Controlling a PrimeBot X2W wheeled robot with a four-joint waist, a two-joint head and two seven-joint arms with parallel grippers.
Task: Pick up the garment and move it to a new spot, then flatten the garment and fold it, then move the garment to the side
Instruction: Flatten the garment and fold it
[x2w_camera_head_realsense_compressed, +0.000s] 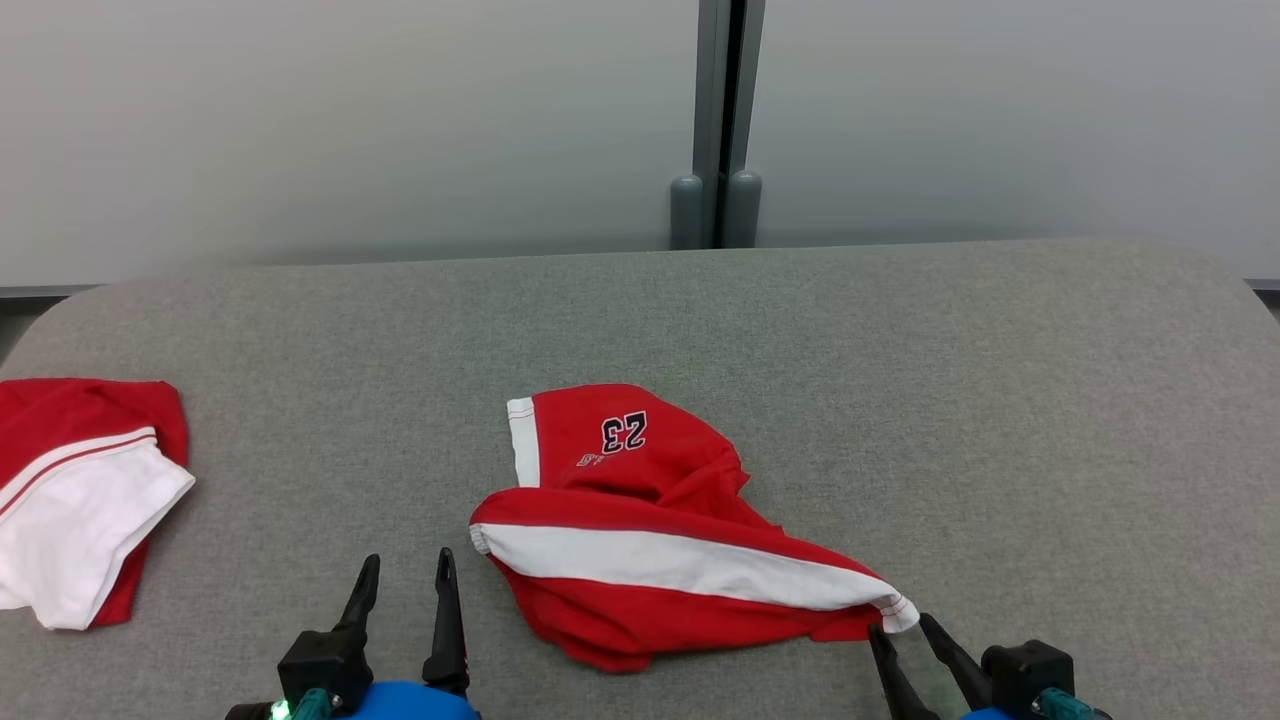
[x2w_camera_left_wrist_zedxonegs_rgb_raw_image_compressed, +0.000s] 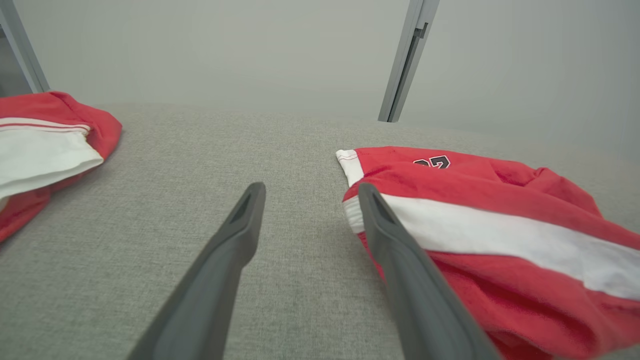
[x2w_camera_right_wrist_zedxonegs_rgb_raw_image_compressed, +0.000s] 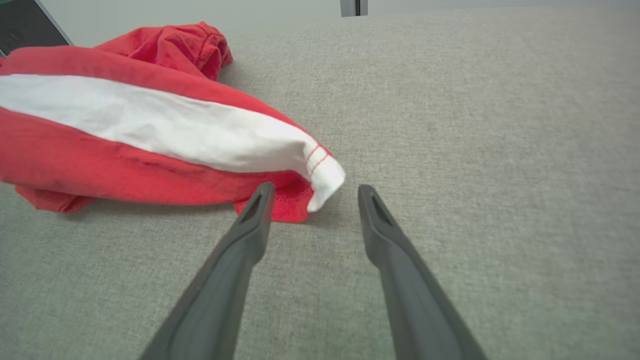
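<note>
The garment (x2w_camera_head_realsense_compressed: 640, 520) is red with a white band and the number 23. It lies crumpled on the near middle of the grey table (x2w_camera_head_realsense_compressed: 900, 380). My left gripper (x2w_camera_head_realsense_compressed: 408, 558) stands open just left of it, and in the left wrist view its right finger (x2w_camera_left_wrist_zedxonegs_rgb_raw_image_compressed: 390, 235) lies along the garment (x2w_camera_left_wrist_zedxonegs_rgb_raw_image_compressed: 475, 235) edge. My right gripper (x2w_camera_head_realsense_compressed: 900, 625) is at the garment's near right corner. In the right wrist view the gripper (x2w_camera_right_wrist_zedxonegs_rgb_raw_image_compressed: 316, 187) is open, and the white hemmed corner (x2w_camera_right_wrist_zedxonegs_rgb_raw_image_compressed: 325, 175) of the garment (x2w_camera_right_wrist_zedxonegs_rgb_raw_image_compressed: 150, 125) sits right at the gap between the fingertips.
A second red and white garment (x2w_camera_head_realsense_compressed: 80, 490) lies at the table's left edge, also in the left wrist view (x2w_camera_left_wrist_zedxonegs_rgb_raw_image_compressed: 45, 145). Behind the table is a pale wall with a grey post (x2w_camera_head_realsense_compressed: 715, 200). Bare grey cloth surface stretches to the right and far side.
</note>
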